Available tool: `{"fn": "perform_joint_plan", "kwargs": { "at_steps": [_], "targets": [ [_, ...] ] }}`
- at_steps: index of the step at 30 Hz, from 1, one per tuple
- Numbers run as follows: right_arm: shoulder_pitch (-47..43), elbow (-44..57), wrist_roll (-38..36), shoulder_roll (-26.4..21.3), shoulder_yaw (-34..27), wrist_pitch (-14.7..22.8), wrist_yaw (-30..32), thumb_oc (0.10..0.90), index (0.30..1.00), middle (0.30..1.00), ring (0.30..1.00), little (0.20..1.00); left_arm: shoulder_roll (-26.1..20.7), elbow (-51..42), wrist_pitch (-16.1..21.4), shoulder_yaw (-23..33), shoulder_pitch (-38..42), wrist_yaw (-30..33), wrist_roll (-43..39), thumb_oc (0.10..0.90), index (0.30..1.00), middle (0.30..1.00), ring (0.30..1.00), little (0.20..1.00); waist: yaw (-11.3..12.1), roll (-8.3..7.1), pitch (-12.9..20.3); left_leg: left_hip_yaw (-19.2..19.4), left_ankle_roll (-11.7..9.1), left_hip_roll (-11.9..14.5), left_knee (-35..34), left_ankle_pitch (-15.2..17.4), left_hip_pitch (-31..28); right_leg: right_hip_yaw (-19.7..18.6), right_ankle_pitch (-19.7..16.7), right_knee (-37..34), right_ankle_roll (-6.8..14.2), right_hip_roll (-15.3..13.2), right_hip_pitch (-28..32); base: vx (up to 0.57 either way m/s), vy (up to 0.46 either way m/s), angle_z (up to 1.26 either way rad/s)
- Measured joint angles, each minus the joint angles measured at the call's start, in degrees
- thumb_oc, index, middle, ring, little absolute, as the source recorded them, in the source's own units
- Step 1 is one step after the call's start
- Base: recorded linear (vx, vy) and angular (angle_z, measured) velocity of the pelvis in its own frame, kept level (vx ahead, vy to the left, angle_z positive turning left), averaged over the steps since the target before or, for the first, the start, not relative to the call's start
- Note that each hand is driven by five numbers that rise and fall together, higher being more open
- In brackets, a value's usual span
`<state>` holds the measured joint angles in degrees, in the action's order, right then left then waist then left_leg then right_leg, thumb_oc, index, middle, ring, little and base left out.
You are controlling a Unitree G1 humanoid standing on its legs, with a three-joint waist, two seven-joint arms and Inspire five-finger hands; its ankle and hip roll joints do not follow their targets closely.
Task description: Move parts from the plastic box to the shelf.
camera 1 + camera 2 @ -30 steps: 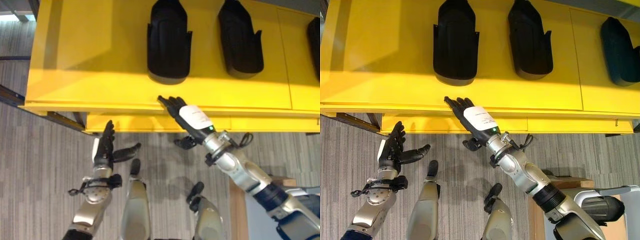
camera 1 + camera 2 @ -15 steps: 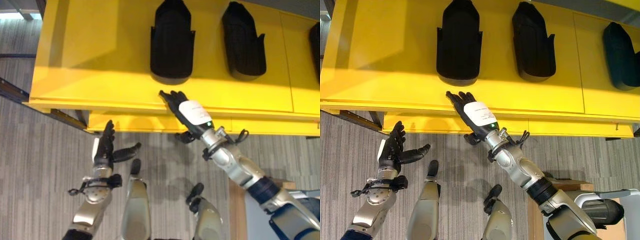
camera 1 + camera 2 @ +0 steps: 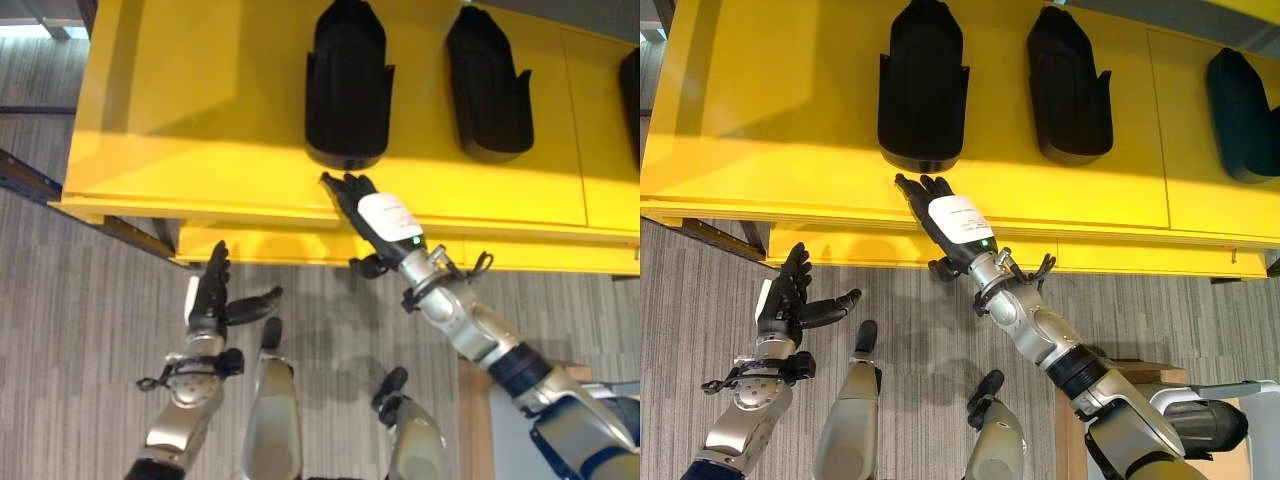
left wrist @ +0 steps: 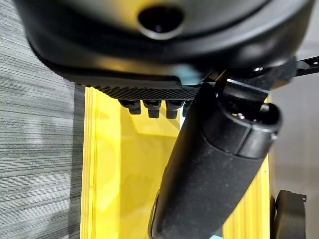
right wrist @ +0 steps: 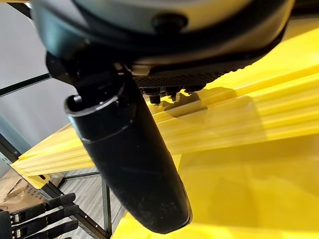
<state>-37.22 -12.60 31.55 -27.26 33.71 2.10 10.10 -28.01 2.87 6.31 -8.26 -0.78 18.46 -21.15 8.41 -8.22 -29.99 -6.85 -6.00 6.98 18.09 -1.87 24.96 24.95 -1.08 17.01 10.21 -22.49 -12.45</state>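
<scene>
step: between parts | right hand [image 3: 945, 222] flat, empty, over shelf [image 3: 760, 130] front edge near black part [image 3: 922, 85] | left hand [image 3: 788, 300] wide, idle | next: likely fetch another part

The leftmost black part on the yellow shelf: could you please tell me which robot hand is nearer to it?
Right. The right robot hand reaches over the shelf edge just below the leftmost black part; the left robot hand hangs over the floor, well below.

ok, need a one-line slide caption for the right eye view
Right robot hand, open, reaches over the yellow shelf edge toward a black part; left robot hand open over the floor.
</scene>
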Motion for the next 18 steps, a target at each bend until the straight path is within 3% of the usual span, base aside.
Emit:
{"fn": "perform_joint_plan", "kwargs": {
  "at_steps": [18],
  "targets": [
    [-1.8, -3.2, 0.0, 1.3, 0.0, -0.3, 1.3, 0.9, 1.0, 1.0, 1.0, 1.0, 0.0, 0.0, 0.0, 0.0, 0.0, 0.0, 0.0, 0.9, 1.0, 1.0, 1.0, 1.0, 0.0, 0.02, 0.0, -0.1, 0.0, 0.0, 0.5, 0.1, 0.3, -0.1, 0.0, 0.1, 0.0, 0.0, -0.1, 0.0, 0.0, 0.0]
  ]
}}
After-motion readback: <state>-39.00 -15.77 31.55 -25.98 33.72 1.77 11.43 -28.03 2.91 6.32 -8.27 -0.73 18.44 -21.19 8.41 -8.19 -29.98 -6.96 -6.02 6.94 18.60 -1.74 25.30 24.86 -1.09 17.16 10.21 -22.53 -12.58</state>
